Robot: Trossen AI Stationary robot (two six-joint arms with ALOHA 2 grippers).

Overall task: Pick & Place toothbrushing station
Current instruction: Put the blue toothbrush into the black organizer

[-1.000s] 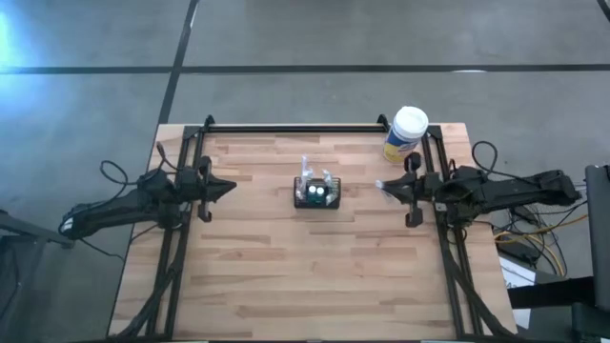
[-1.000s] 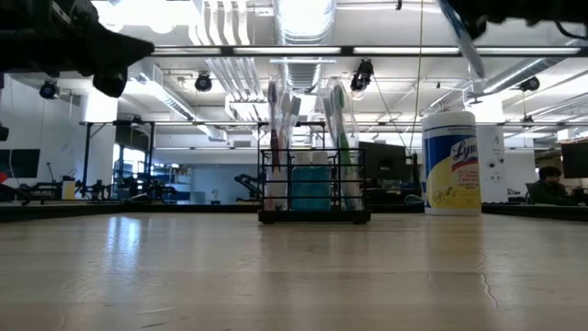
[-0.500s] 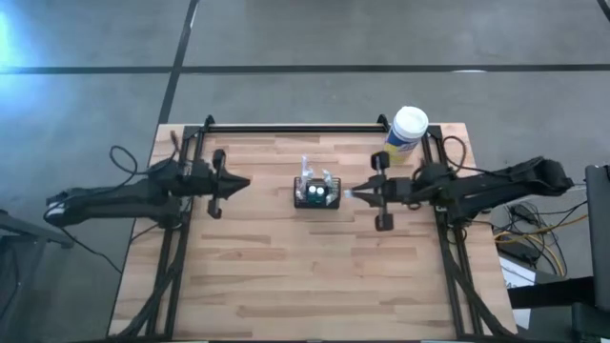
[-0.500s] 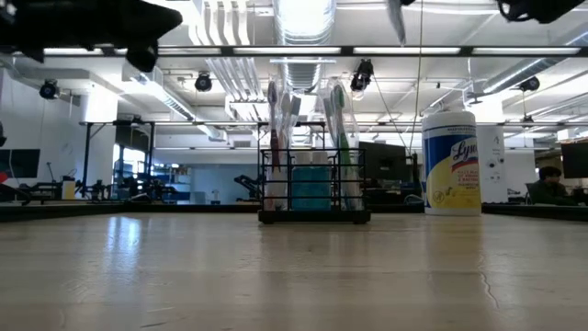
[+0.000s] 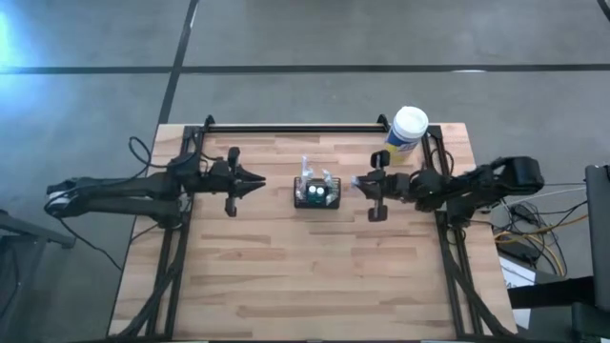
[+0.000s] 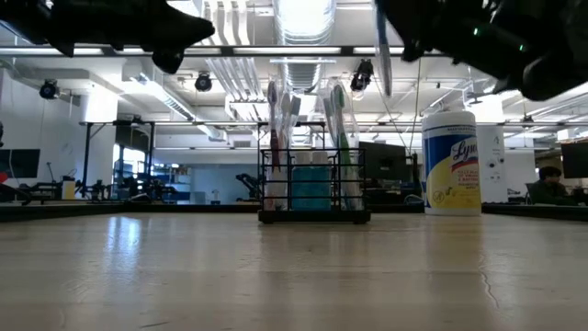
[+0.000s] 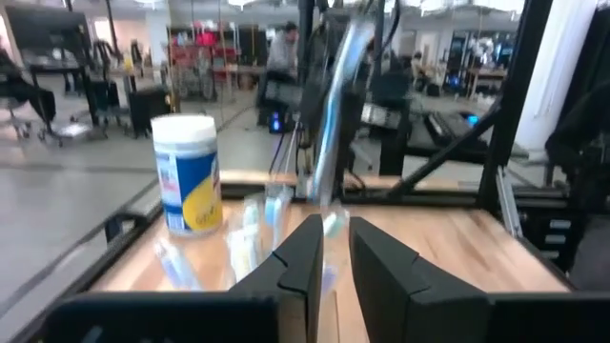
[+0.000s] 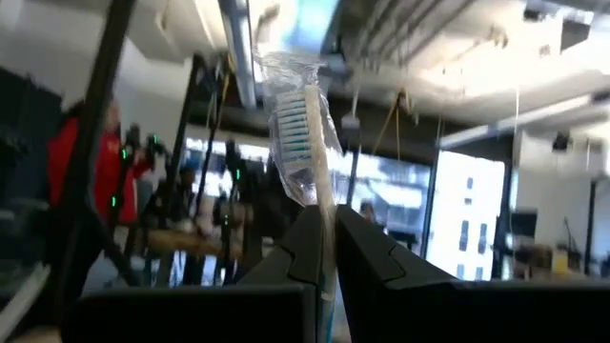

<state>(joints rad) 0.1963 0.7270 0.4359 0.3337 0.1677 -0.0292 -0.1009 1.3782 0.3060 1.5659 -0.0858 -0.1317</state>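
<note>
Wooden table (image 5: 286, 276) under everything. White-lidded canister (image 5: 406, 132) with yellow label standing upright near the far right corner. Beyond the table, a seated person (image 6: 549, 185) at far right, another in red (image 8: 100, 157) farther off.

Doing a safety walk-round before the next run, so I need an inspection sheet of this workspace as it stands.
Surface: wooden table, bare apart from two items.
Job's things: toothbrushing station upright mid-table, brushes standing in it.
Clutter: wipes canister at the far right corner.
Grippers: left gripper beside the station, nothing seen in it; right gripper on the other side, shut on a wrapped toothbrush.
Cables: loose loops along both arms; a bundle off the right edge.
Surroundings: open workshop; a person far right.
</note>
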